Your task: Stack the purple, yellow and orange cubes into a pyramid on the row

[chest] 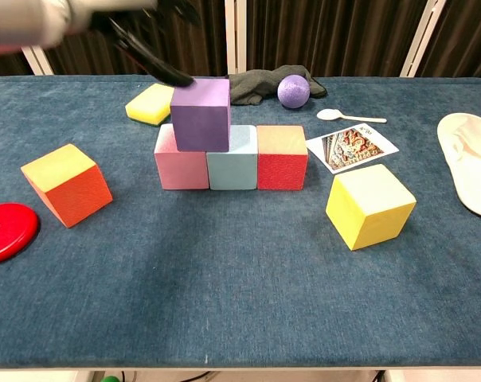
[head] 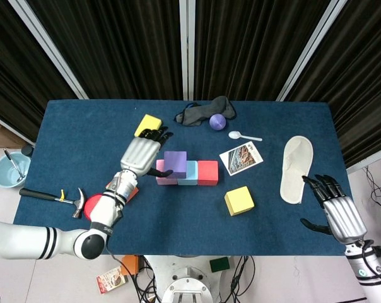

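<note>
the left hand [head: 140, 156] hangs above the table just left of the block row, fingers spread and holding nothing. in the chest view it is a blurred shape at the top left, a dark fingertip [chest: 173, 76] close to the upper left edge of the purple cube [chest: 201, 114]; whether it touches cannot be told. the empty, lifted hand suggests the purple cube has been set down and let go.

the purple cube sits on the row, straddling the seam between the pink block [chest: 179, 161] and the light blue block [chest: 234, 162], so it rests on both. that half-step offset is what a pyramid's second layer needs. it looks level, its faces roughly square to the row, matte and plain. the red block [chest: 282, 158] closes the row on the right, its top bare, leaving room for a second cube beside the purple one.

the orange cube [chest: 66, 184] stands on the table well to the left of the row and nearer, turned at an angle, its top face yellow and its sides orange. the yellow cube [chest: 370, 205] stands to the right of the row and nearer, also turned. both wait unstacked.

the right hand [head: 337, 213] is above the near right corner of the table, open, fingers spread, holding nothing, well apart from everything. it lies closer to the yellow cube than the left hand does.
</note>
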Available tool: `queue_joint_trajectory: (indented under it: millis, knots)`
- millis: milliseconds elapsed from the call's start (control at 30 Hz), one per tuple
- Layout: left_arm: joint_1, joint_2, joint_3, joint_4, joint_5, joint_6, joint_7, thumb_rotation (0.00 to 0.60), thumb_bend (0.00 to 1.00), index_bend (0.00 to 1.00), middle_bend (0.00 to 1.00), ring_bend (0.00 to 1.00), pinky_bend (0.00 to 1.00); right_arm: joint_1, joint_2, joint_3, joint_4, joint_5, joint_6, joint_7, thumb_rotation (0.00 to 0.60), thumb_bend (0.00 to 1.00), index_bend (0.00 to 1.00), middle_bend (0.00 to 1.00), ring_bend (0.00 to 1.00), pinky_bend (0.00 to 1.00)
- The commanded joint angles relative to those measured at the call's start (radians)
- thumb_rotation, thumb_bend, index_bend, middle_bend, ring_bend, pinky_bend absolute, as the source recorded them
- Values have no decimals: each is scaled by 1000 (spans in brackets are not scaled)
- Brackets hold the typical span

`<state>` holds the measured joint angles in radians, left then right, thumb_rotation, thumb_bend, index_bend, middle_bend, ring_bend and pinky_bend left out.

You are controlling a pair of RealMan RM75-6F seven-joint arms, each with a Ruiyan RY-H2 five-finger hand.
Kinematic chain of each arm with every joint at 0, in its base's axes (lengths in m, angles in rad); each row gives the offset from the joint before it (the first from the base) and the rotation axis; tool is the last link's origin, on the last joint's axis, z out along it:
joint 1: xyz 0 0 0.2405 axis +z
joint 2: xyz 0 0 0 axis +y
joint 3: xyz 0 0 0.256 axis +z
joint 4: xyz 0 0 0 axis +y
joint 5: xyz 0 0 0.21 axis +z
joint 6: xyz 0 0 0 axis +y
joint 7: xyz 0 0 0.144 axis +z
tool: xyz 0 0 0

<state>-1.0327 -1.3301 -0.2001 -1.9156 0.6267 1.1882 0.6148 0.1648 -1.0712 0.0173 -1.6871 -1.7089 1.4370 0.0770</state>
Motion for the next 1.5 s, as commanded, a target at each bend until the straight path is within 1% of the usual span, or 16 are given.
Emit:
queue_joint_trajectory:
  millis: [33, 200, 300, 333, 533, 667, 800, 900, 967, 1067, 1167, 1233, 1300, 1433, 1467, 1500]
  knots:
    - [64, 56, 8, -27, 60, 66, -40, 425, 121, 115, 79, 115, 118, 119, 9, 21, -41, 4, -175, -64, 600, 139, 92, 189, 86, 134]
    - [136, 101, 28, -40, 97, 91, -95, 426, 121, 118, 79, 115, 119, 258, -34, 48, -55, 61, -404, -165, 600, 138, 92, 178, 85, 138]
    - [173, 117, 41, -39, 124, 95, -130, 420, 121, 119, 79, 115, 119, 300, -63, 51, -46, 85, -473, -212, 600, 134, 92, 170, 85, 139]
    - [188, 124, 47, -37, 135, 94, -145, 431, 121, 119, 79, 115, 117, 313, -75, 51, -38, 100, -497, -229, 600, 133, 92, 167, 85, 139]
    - [244, 143, 71, -21, 179, 75, -192, 436, 121, 121, 83, 115, 118, 350, -117, 51, -11, 152, -546, -248, 600, 130, 92, 144, 85, 139]
    - [258, 142, 79, -15, 198, 51, -197, 442, 121, 124, 84, 115, 118, 372, -143, 49, 11, 169, -567, -249, 600, 131, 95, 143, 85, 139]
    - [268, 132, 82, -12, 219, 37, -198, 432, 121, 124, 84, 115, 118, 403, -170, 50, 33, 188, -601, -260, 600, 138, 117, 149, 85, 139]
    - [278, 125, 82, -11, 235, 36, -197, 430, 122, 124, 84, 115, 118, 422, -191, 52, 50, 209, -619, -271, 600, 173, 190, 201, 85, 138]
    - [284, 122, 82, -8, 241, 34, -197, 442, 121, 124, 84, 115, 117, 429, -208, 56, 59, 219, -619, -268, 600, 220, 273, 271, 99, 141]
    - [295, 120, 80, -6, 252, 35, -203, 440, 121, 124, 84, 115, 118, 430, -224, 67, 62, 228, -589, -262, 600, 321, 430, 391, 168, 168]
    - [314, 124, 84, -12, 273, 44, -211, 448, 121, 124, 84, 115, 117, 410, -198, 92, 5, 246, -523, -243, 600, 335, 503, 442, 213, 193]
    - [327, 131, 88, -20, 285, 48, -214, 451, 121, 124, 84, 115, 118, 400, -162, 121, -55, 275, -484, -238, 600, 337, 521, 448, 226, 203]
    - [336, 134, 89, -25, 294, 51, -218, 443, 121, 124, 84, 115, 118, 405, -123, 153, -113, 325, -481, -249, 600, 340, 530, 451, 234, 210]
    - [356, 136, 91, -35, 319, 58, -226, 445, 121, 124, 84, 115, 118, 467, -62, 240, -219, 516, -532, -309, 600, 340, 535, 445, 234, 210]
    - [362, 136, 91, -38, 326, 61, -229, 447, 121, 124, 84, 115, 117, 494, -58, 261, -233, 581, -551, -326, 600, 340, 536, 444, 234, 210]
    - [365, 137, 91, -39, 329, 63, -230, 441, 121, 124, 84, 115, 118, 509, -57, 270, -237, 616, -561, -335, 600, 340, 535, 442, 234, 210]
